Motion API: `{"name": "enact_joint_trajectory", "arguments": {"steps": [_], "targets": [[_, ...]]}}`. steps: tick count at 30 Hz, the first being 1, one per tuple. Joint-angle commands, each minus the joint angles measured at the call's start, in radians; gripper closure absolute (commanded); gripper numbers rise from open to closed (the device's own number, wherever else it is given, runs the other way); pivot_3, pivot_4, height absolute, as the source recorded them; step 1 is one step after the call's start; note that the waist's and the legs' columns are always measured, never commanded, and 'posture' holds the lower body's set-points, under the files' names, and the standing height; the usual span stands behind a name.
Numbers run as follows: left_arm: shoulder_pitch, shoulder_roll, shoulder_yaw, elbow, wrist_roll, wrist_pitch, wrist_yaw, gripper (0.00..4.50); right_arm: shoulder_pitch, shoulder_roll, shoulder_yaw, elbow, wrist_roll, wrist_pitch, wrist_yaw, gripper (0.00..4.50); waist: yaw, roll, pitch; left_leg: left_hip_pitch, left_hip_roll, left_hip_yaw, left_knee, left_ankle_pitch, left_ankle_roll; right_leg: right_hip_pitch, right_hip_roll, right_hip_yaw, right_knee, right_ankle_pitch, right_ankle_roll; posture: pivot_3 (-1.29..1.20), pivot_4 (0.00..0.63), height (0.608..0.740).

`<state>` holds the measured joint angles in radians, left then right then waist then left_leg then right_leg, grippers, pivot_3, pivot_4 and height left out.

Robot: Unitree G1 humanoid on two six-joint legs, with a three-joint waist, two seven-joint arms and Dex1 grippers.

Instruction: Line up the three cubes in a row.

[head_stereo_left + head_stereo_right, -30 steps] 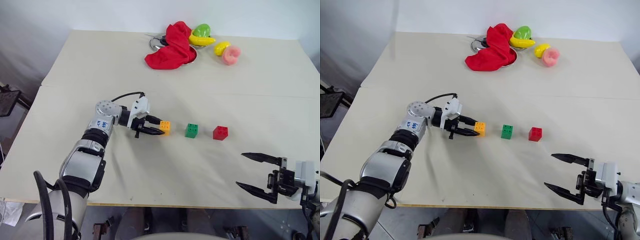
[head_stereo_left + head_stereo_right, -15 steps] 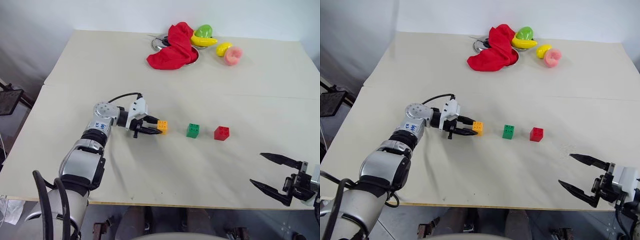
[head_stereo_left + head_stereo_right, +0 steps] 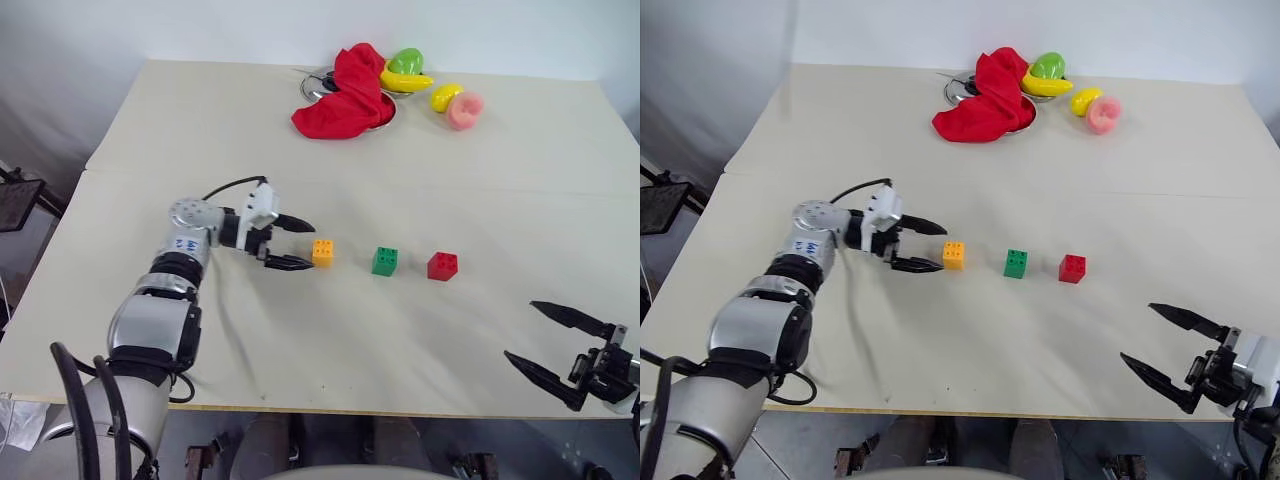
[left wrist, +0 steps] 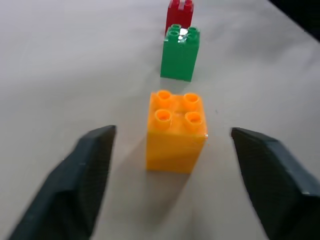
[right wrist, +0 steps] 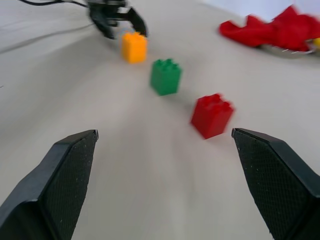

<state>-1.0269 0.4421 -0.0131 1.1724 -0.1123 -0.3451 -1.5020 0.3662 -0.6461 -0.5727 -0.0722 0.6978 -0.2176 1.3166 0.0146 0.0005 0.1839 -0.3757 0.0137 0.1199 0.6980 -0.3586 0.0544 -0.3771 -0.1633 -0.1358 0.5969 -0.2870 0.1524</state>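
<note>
Now level with green cube (image 3: 385, 261) and red cube (image 3: 442, 266), orange cube (image 3: 322, 252) stands freed; left gripper (image 3: 296, 243) and right gripper (image 3: 552, 344) both spread.

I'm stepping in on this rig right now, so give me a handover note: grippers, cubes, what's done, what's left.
Left gripper: open, empty, just left of the orange-yellow studded plastic cube, not touching it.
Right gripper: open, empty, at the near right table edge.
Orange-yellow cube, green studded plastic cube and red studded plastic cube stand apart in a roughly straight, evenly spaced row.
Done: row looks formed.
Left: pull the left arm back.
</note>
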Motion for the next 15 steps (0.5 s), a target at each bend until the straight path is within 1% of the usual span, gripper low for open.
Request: {"name": "enact_joint_trajectory", "arguments": {"steps": [1, 2, 6, 9, 12, 13, 15], "targets": [[0.112, 0.103, -0.007, -0.167, -0.104, 0.026, -0.112, 0.51, 0.014, 0.030, -0.035, -0.046, 0.039, -0.005, -0.024, 0.00, -0.014, 0.000, 0.000, 0.000, 0.000, 0.000, -0.001, 0.000, 0.000, 0.000, 0.000, 0.000, 0.000, 0.000, 0.000, 0.00, 0.150, 0.740], [0.153, 0.136, -0.008, -0.217, -0.125, 0.041, -0.112, 0.51, 0.013, 0.037, -0.034, -0.051, 0.042, -0.005, -0.028, 0.00, -0.016, 0.001, 0.000, 0.000, 0.000, 0.000, -0.001, 0.000, 0.000, 0.000, 0.000, 0.000, 0.000, 0.000, 0.000, 0.00, 0.150, 0.740], [0.359, 0.282, 0.077, -0.426, -0.195, 0.130, -0.073, 0.51, 0.007, 0.041, -0.015, -0.046, 0.021, -0.028, -0.005, 0.00, -0.021, 0.001, 0.000, 0.000, 0.000, 0.000, 0.000, 0.000, 0.000, 0.000, -0.001, 0.001, 0.001, 0.000, 0.000, 0.00, 0.150, 0.740], [0.550, 0.362, 0.161, -0.598, -0.239, 0.179, 0.019, 0.51, 0.010, 0.011, -0.006, 0.013, -0.010, -0.072, 0.077, 0.00, -0.021, 0.001, 0.000, 0.001, 0.000, 0.000, 0.000, 0.000, 0.000, 0.000, -0.001, 0.002, 0.002, 0.000, 0.000, 0.00, 0.150, 0.740], [0.724, 0.403, 0.264, -0.747, -0.263, 0.245, 0.136, 0.51, -0.004, -0.025, -0.003, 0.107, -0.047, -0.128, 0.148, 0.00, -0.015, 0.002, 0.001, 0.002, -0.001, -0.002, 0.000, -0.001, 0.000, 0.001, -0.003, 0.001, 0.002, 0.000, -0.001, 0.00, 0.150, 0.740], [0.772, 0.399, 0.301, -0.790, -0.244, 0.229, 0.207, 0.51, -0.020, -0.038, -0.005, 0.150, -0.055, -0.145, 0.166, 0.00, -0.014, 0.002, 0.001, 0.002, -0.001, -0.002, 0.000, -0.001, 0.000, 0.002, -0.003, 0.002, 0.002, 0.000, -0.001, 0.00, 0.150, 0.740], [0.874, 0.382, 0.366, -0.912, -0.263, 0.264, 0.297, 0.51, -0.057, -0.067, 0.001, 0.223, -0.058, -0.162, 0.208, 0.00, -0.013, 0.002, 0.001, 0.003, -0.002, -0.003, 0.000, -0.001, 0.001, 0.003, -0.005, 0.002, 0.002, 0.000, -0.001, 0.00, 0.150, 0.740]]}}
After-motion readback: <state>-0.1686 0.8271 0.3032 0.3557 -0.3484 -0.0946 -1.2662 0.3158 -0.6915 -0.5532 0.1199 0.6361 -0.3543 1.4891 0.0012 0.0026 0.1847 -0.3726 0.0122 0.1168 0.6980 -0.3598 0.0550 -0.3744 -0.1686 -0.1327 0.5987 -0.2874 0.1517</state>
